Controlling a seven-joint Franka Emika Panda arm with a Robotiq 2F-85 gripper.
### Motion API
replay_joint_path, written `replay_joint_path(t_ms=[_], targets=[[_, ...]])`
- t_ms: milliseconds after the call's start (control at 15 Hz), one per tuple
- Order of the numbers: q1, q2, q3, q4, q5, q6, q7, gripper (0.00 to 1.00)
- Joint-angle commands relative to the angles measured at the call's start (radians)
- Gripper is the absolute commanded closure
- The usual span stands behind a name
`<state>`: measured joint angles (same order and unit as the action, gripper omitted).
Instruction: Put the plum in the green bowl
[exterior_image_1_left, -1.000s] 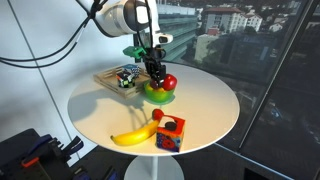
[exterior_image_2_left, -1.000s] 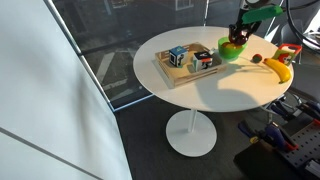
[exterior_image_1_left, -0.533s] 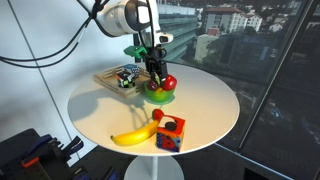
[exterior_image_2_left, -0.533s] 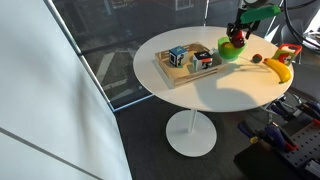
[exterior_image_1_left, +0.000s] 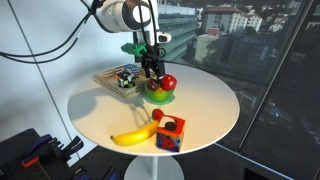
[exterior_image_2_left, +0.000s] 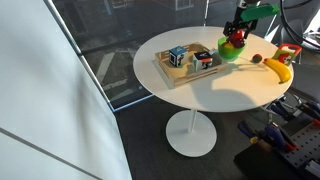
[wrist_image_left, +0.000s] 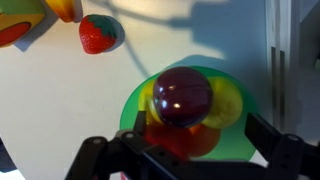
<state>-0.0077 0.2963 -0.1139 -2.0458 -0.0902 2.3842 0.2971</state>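
In the wrist view the dark maroon plum rests in the green bowl, on top of a yellow fruit and a red-orange one. My gripper hangs right above the bowl, open, its fingers on either side of the pile and touching nothing. Both exterior views show the gripper just over the green bowl, near the table's far rim. A red apple shows at the bowl's side.
A strawberry lies on the white round table. A banana and a red-blue cube sit near one edge. A wooden tray with small blocks stands beside the bowl.
The jaws have gone from partly open to wide open above the bowl, letting go of the plum, which now lies in the bowl. The arm has barely moved.
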Motion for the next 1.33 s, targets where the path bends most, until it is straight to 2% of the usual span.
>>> replay_joint_path(t_ms=[0,400,1000,1267], targets=[[-0.019,-0.038,0.033,0.001,0.059,-0.071,-0.111,0.0],[-0.013,-0.107,0.043,-0.011,0.053,-0.192,-0.168,0.0],[-0.002,-0.227,0.08,-0.042,0.058,-0.456,-0.269,0.0],[0.007,-0.29,0.095,-0.08,0.041,-0.533,-0.251,0.0]])
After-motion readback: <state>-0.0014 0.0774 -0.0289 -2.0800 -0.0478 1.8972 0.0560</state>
